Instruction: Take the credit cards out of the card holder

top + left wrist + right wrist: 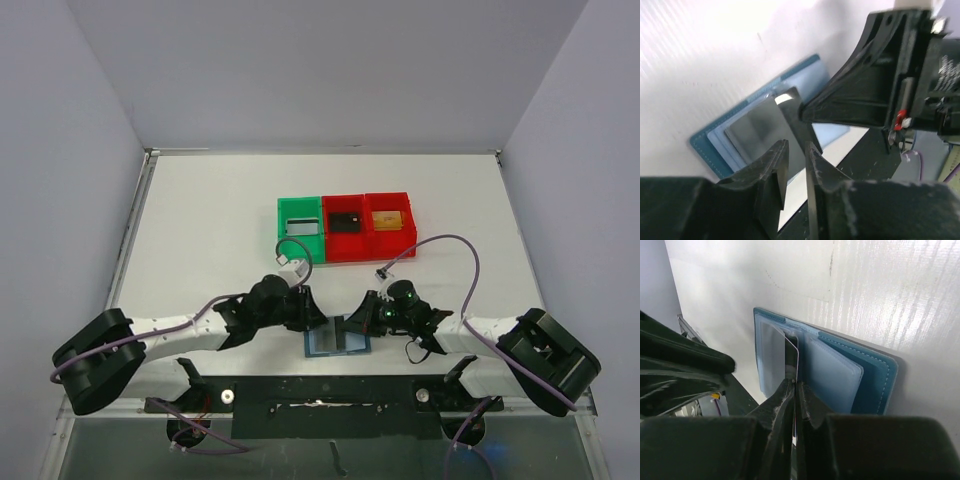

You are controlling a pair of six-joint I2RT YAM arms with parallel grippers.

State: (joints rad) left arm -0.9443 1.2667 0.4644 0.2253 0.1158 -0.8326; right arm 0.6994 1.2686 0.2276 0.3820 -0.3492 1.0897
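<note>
One credit card [760, 131] is being pinched at its edge by the closed right end effector [794, 386], its long axis apparently running along the card holder [338, 338], which is lying open at the near edge of the counter [220, 220]; the left end effector [797, 165] is being held slightly apart just beside it, gripping nothing.

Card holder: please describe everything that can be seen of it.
The card holder is a bifold wallet, light-blue inside with darker teal, leather-like stitched edges. It lies open and flat on the white table, near its front edge. A dark grey credit card sticks out near its middle, pinched by the shut right gripper. The left gripper is close beside it; contact cannot be told.
</note>
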